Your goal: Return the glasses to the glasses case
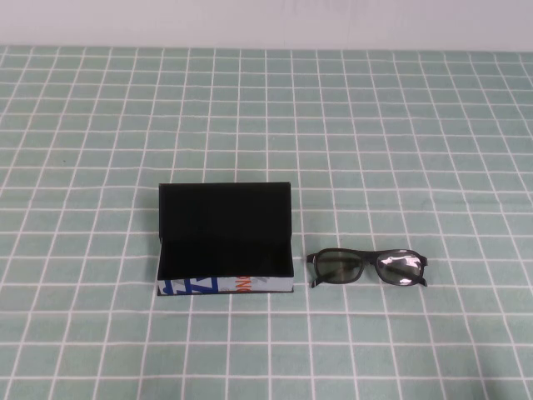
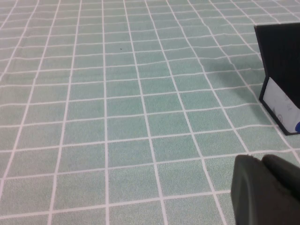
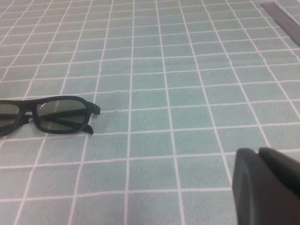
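Note:
The glasses case [image 1: 225, 242] lies open on the checked cloth, lid raised at the back, black lining showing, white printed front edge toward me. The black-framed glasses [image 1: 367, 267] lie just right of it, folded, lenses facing me, apart from the case. Neither arm shows in the high view. In the left wrist view my left gripper [image 2: 261, 158] is shut and empty above bare cloth, and the case's end [image 2: 281, 75] stands some way beyond it. In the right wrist view my right gripper [image 3: 258, 151] is shut and empty, with the glasses [image 3: 51, 115] well off to the side.
A green cloth with white grid lines [image 1: 375, 133] covers the table. A grey strip [image 3: 281, 16] runs along the cloth's far corner in the right wrist view. A pale wall [image 1: 266, 21] stands behind the table.

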